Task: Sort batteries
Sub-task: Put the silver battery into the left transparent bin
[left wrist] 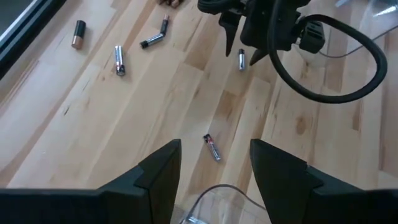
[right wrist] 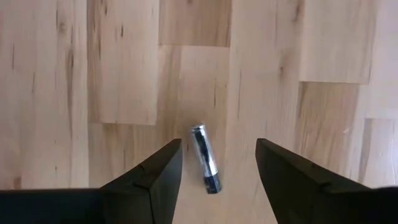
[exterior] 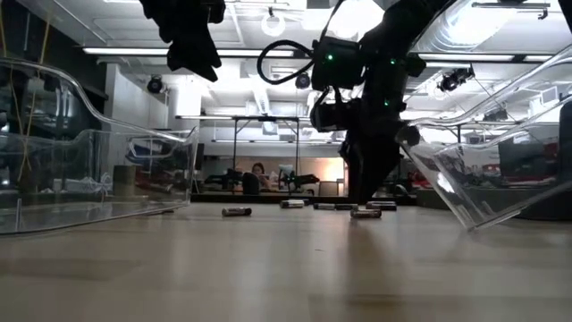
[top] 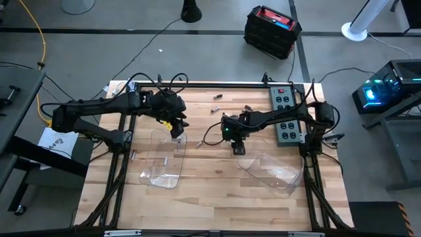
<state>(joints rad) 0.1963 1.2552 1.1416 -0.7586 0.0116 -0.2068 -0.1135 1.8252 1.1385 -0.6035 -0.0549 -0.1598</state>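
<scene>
Several small batteries lie loose on the wooden table. One silvery and dark battery [right wrist: 205, 157] lies flat between the open fingers of my right gripper [right wrist: 217, 144], which points steeply down just above the table [top: 238, 146] and touches nothing. It shows again as the battery [left wrist: 242, 59] under the right arm. My left gripper [left wrist: 216, 146] hangs open higher up, over the far end of the left clear tray [top: 164, 161]. Another battery [left wrist: 212, 147] lies on the wood below it. More batteries [left wrist: 120, 60] [left wrist: 78, 34] [left wrist: 153, 40] lie toward the far edge.
A second clear tray [top: 273, 172] lies tilted to the right of my right gripper. A grey power strip [top: 286, 115] sits at the far right. The right arm's looping cable [left wrist: 348, 68] hangs over the table's middle. Bare wood lies toward the near edge.
</scene>
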